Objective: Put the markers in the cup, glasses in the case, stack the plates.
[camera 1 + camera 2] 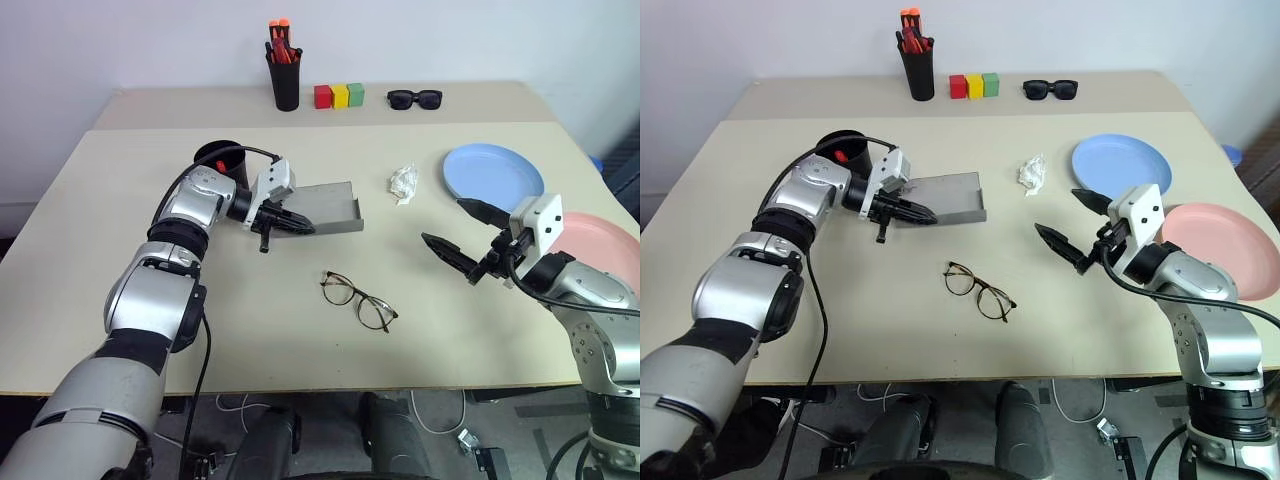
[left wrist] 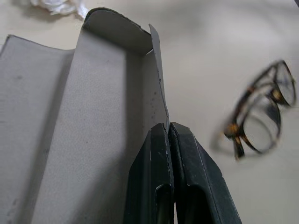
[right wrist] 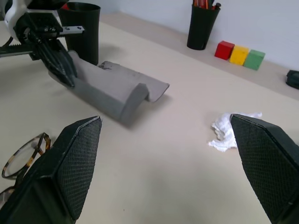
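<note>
Left pincer [image 3: 65, 74] on open case [image 3: 114, 88]

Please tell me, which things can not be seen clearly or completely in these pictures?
- Inside of the black cup: hidden by its rim and the left arm in the head views; a bit of red shows, no whole marker.
- Pink plate: partly covered by the right claw and arm.
- Glasses: blurred in the left wrist view.
- Whether the shut left claw pinches the grey case edge: unclear.
</note>
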Motion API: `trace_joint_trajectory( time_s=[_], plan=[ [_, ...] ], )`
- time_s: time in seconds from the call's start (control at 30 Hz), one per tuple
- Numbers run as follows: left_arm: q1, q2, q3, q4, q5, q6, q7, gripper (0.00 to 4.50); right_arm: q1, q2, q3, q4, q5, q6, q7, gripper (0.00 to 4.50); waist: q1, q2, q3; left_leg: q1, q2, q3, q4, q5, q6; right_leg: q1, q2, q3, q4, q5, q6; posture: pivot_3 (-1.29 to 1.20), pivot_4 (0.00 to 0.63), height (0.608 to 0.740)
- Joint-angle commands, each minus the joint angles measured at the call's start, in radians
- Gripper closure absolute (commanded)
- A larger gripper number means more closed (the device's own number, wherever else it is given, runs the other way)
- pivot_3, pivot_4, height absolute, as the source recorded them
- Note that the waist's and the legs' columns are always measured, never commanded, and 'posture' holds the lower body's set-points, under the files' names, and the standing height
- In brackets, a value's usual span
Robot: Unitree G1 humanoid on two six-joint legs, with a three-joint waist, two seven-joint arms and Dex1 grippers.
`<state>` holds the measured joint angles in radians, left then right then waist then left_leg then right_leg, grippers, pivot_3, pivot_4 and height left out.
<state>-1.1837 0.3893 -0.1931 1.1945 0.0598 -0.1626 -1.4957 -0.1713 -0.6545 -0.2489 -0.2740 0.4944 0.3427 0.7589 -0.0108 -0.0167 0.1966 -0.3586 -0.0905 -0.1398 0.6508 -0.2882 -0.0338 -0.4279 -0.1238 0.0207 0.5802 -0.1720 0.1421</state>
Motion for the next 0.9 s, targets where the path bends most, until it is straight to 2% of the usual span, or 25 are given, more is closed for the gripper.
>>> trace_joint_trajectory(
  time_s=[0.03,0.2,0.57,0.67,0.9],
  plan=[
    [0.007,0.006,0.002,0.001,0.009,-0.087,-0.042,4.45,-0.014,-0.008,-0.012,-0.013,0.005,-0.016,0.008,0.00,0.000,0.000,0.000,0.000,0.000,0.000,0.000,0.000,0.000,0.000,0.000,0.000,0.000,0.000,0.000,0.00,0.150,0.740],
    [0.019,0.004,-0.024,0.026,0.060,-0.289,-0.022,4.45,-0.022,-0.007,-0.005,-0.014,0.003,-0.011,0.010,0.00,0.000,0.000,0.000,0.000,0.000,0.000,0.000,0.000,0.000,0.000,0.000,0.000,0.000,0.000,0.000,0.00,0.150,0.740],
    [0.007,-0.034,-0.009,0.077,0.082,-0.300,0.062,4.45,-0.011,-0.007,-0.004,-0.019,0.000,-0.013,0.010,0.00,0.000,0.000,0.000,0.000,0.000,0.000,0.001,0.000,0.000,0.000,0.000,0.000,0.001,0.000,0.000,0.00,0.150,0.740],
    [0.003,-0.033,-0.010,0.083,0.094,-0.311,0.087,3.67,-0.014,-0.005,-0.001,-0.021,0.001,-0.011,0.009,0.00,0.000,0.000,0.000,0.000,0.000,0.000,0.001,0.000,0.000,0.000,0.000,0.000,0.001,0.000,0.000,0.00,0.150,0.740],
    [-0.013,-0.019,0.028,0.062,0.057,-0.314,0.059,0.10,-0.029,-0.007,0.012,-0.027,0.007,0.002,0.011,0.00,-0.001,0.000,0.000,0.000,0.000,0.000,0.001,0.000,0.000,0.000,0.000,0.000,0.001,0.000,0.000,0.00,0.150,0.740]
  ],
)
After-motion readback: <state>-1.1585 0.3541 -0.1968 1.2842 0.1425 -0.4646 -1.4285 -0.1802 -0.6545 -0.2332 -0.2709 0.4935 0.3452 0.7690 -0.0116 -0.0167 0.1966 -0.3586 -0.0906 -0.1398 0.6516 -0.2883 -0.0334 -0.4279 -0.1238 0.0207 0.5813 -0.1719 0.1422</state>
